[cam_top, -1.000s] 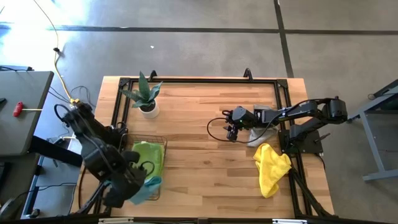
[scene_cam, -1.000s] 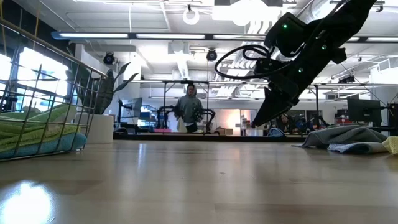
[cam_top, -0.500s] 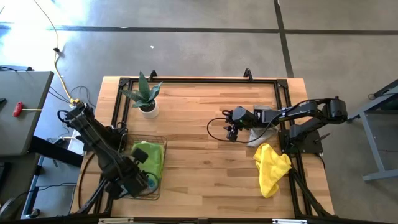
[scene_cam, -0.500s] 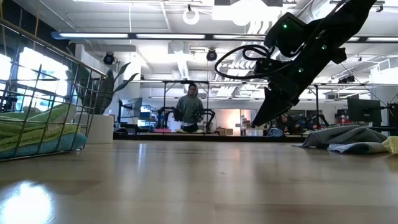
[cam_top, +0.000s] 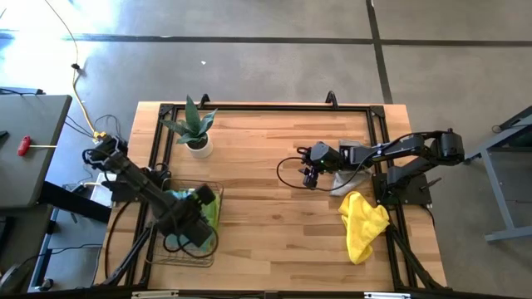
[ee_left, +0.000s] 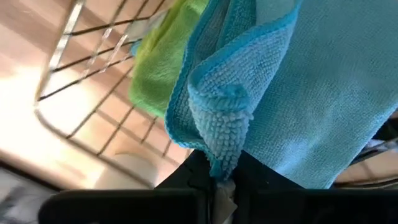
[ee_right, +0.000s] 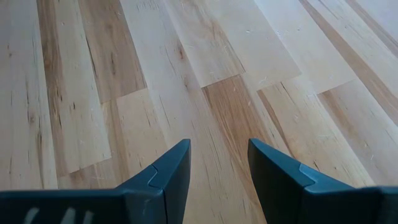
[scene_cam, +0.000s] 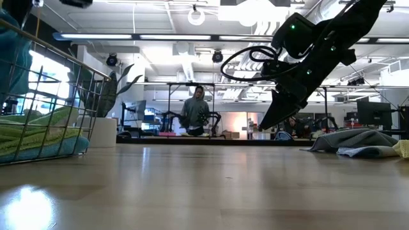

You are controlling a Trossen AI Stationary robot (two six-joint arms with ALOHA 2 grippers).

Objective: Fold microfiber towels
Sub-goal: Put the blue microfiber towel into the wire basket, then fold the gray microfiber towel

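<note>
**Left gripper pinches teal towel over the basket**

The left gripper (ee_left: pixel 219 180) is clamped on a bunched fold of the teal towel (ee_left: pixel 311 106), which hangs above the wire basket (cam_top: pixel 212 193) at the table's front-left. A lime green towel (ee_left: pixel 163 62) lies in the basket beneath it. The right gripper (ee_right: pixel 217 163) hovers over bare wood (ee_right: pixel 186 68) near mid-table, its 2 fingers parted and holding nothing. A yellow towel (cam_top: pixel 363 224) and a grey towel (scene_cam: pixel 348 139) lie near the table's right edge.
</note>
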